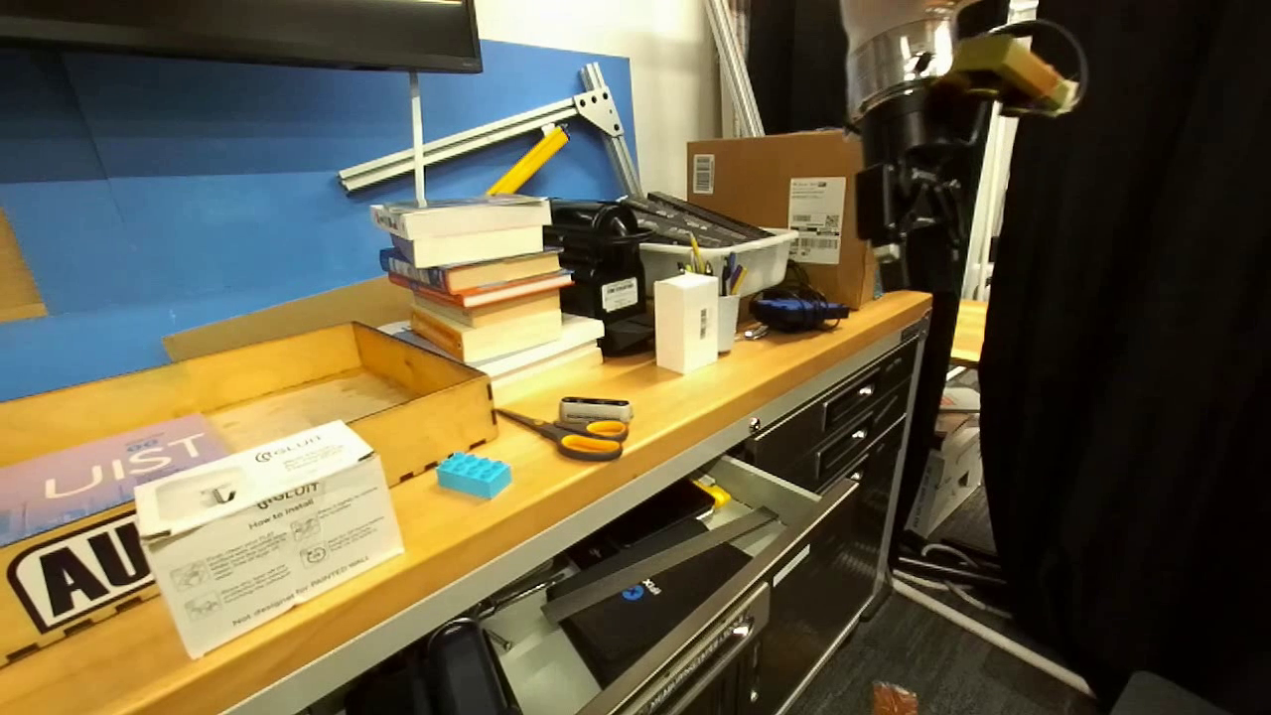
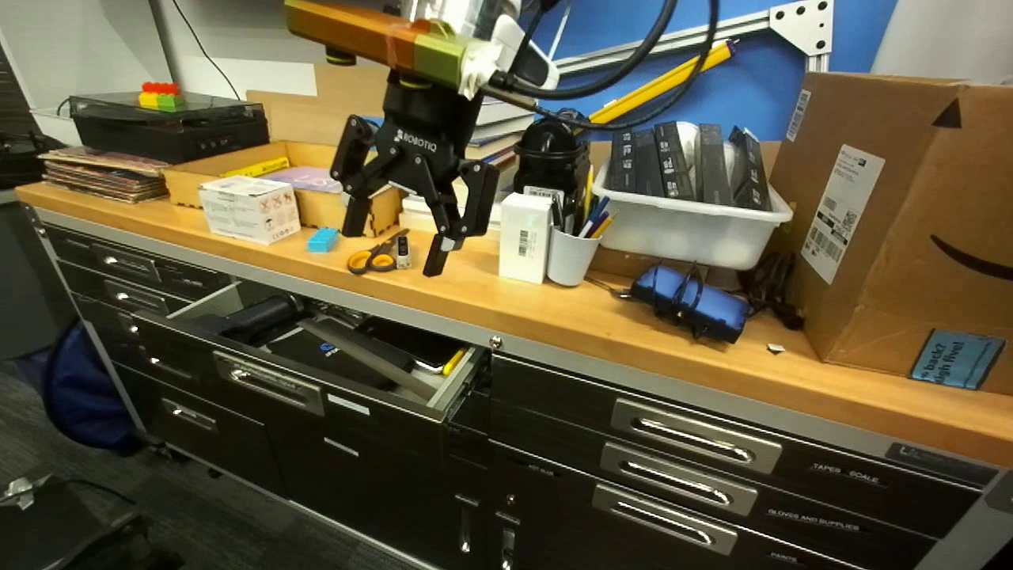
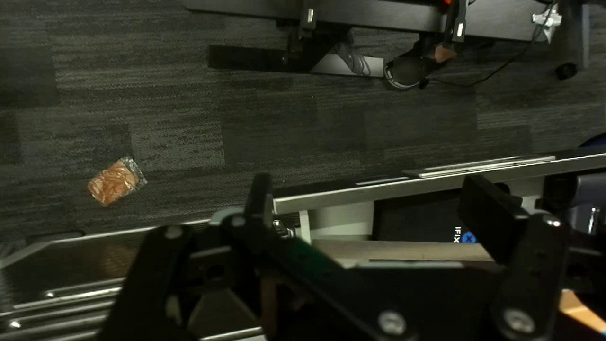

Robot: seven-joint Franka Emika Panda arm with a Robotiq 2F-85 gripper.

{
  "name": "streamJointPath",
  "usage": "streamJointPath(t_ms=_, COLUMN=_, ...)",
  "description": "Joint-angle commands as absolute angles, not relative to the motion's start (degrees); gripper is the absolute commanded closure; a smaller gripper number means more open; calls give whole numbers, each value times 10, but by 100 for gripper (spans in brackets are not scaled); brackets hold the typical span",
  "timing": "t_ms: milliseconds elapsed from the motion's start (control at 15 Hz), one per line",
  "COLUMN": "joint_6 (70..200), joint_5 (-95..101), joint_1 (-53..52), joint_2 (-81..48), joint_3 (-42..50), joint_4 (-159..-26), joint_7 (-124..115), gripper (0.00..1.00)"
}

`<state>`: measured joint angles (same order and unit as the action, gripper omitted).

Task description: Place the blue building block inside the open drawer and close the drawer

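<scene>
Robotiq gripper [image 2: 396, 244] up in the air for me, fingers spread wide and pointing down; I've got the light-blue studded building block [image 1: 474, 476] over on the wooden benchtop [image 1: 556, 487], between the white GLUIT box [image 1: 278, 541] and the orange-and-black scissors [image 1: 564, 433], well apart from those fingers; below the bench edge the wide drawer [image 2: 396, 419] stands pulled out, a black item marked iFIX [image 1: 660, 616] lying inside it with a long grey bar [image 1: 660, 564] across; wrist view gives me the drawer's front rim and, on the grey carpet [image 3: 284, 128], an orange packet [image 3: 113, 182].
</scene>
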<state>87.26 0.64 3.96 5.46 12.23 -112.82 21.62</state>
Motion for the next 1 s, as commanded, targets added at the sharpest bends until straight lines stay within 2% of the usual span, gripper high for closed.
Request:
streamJointPath(t_ms=0, joint_6=857, joint_5=-2, joint_1=18, joint_2=-55, joint_3=69, joint_4=-1021, joint_7=227, gripper=0)
streamJointPath(t_ms=467, joint_6=947, joint_5=9, joint_1=-29, joint_2=-182, joint_3=-24, joint_4=-908, joint_7=157, gripper=0)
streamJointPath(t_ms=933, joint_6=1010, joint_5=36, joint_1=-87, joint_2=-207, joint_3=-66, joint_4=-913, joint_7=84, gripper=0)
